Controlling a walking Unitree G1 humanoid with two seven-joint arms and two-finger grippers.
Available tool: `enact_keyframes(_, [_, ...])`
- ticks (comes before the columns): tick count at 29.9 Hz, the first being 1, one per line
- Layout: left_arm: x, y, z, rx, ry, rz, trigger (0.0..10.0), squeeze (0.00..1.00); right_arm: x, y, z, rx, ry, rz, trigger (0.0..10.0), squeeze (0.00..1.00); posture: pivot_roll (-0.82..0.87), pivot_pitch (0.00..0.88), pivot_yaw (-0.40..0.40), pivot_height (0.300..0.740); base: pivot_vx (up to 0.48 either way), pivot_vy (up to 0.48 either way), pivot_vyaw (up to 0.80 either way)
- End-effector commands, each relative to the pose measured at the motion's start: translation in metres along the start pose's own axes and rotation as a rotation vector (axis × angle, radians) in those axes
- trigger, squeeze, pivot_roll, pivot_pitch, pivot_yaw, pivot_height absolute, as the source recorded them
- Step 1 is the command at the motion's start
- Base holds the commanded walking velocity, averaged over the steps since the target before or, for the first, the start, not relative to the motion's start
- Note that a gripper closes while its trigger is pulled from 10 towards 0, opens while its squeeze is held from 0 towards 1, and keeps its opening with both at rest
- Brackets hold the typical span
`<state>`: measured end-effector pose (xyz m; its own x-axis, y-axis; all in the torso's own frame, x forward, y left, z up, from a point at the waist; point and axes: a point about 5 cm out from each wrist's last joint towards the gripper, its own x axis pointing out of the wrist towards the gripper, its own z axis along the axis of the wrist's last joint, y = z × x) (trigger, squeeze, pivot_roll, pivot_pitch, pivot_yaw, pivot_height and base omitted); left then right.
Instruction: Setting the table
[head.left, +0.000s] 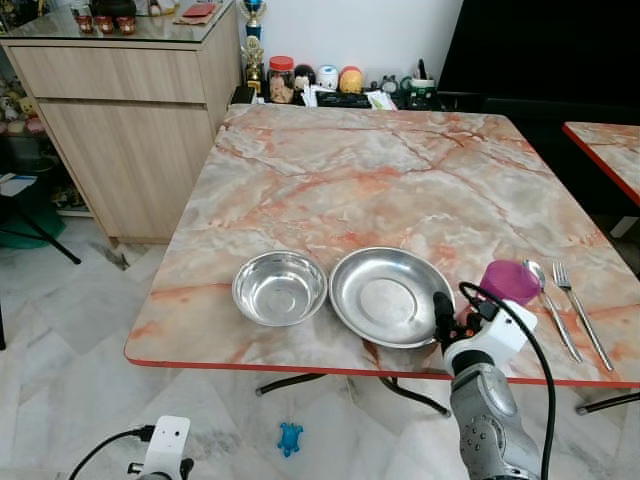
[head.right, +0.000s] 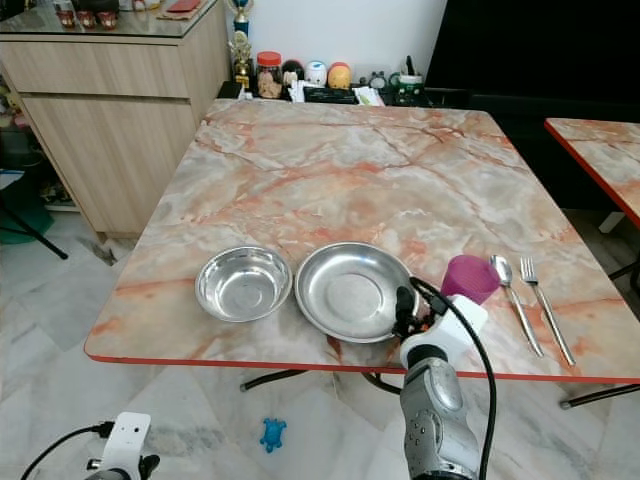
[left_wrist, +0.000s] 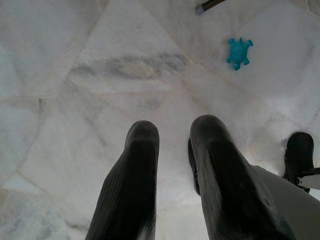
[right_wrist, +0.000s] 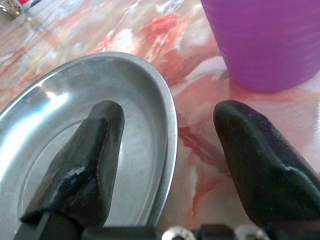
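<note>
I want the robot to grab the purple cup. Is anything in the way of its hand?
Nothing visible. The right gripper is open, straddling the plate rim, with bare table between it and the purple cup.

Right end effector (right_wrist: 167, 130) raised, spread; left (left_wrist: 175, 145) hanging, parted

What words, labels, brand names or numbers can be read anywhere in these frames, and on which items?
None can be read.
The red-lidded jar and the figurines behind the marble table: any label is too small to make out.
The steel bowl, steel plate, purple cup, spoon and fork: no markings visible.
The right end effector, open at the plate's rim, carries no lettering.
</note>
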<state>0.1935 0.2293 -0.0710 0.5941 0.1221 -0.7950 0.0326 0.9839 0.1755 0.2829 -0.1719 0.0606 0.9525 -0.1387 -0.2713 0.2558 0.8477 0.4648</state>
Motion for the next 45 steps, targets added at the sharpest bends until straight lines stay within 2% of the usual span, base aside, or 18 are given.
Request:
enact_keyframes(1, [-0.001,-0.002,-0.005,0.018,0.017,-0.005,10.0,0.0,0.001,0.003,-0.004,0.013,0.024,0.004,10.0,0.0,0.12,0.0,-0.059,0.74,0.0,0.0,0.0])
enact_keyframes(24, [-0.001,-0.003,-0.006,0.019,0.017,-0.004,10.0,0.0,0.0,0.005,-0.017,-0.01,0.098,0.03,10.0,0.0,0.12,0.0,-0.061,0.74,0.0,0.0,0.0])
enact_keyframes(37, [-0.001,-0.003,-0.006,0.019,0.018,-0.002,10.0,0.0,0.002,0.007,-0.016,-0.01,0.087,0.04,10.0,0.0,0.12,0.0,-0.062,0.74,0.0,0.0,0.0])
enact_keyframes(45, [-0.001,-0.003,-0.007,0.021,0.019,-0.001,10.0,0.0,0.003,0.007,-0.017,-0.05,0.092,0.046,10.0,0.0,0.12,0.0,-0.062,0.74,0.0,0.0,0.0])
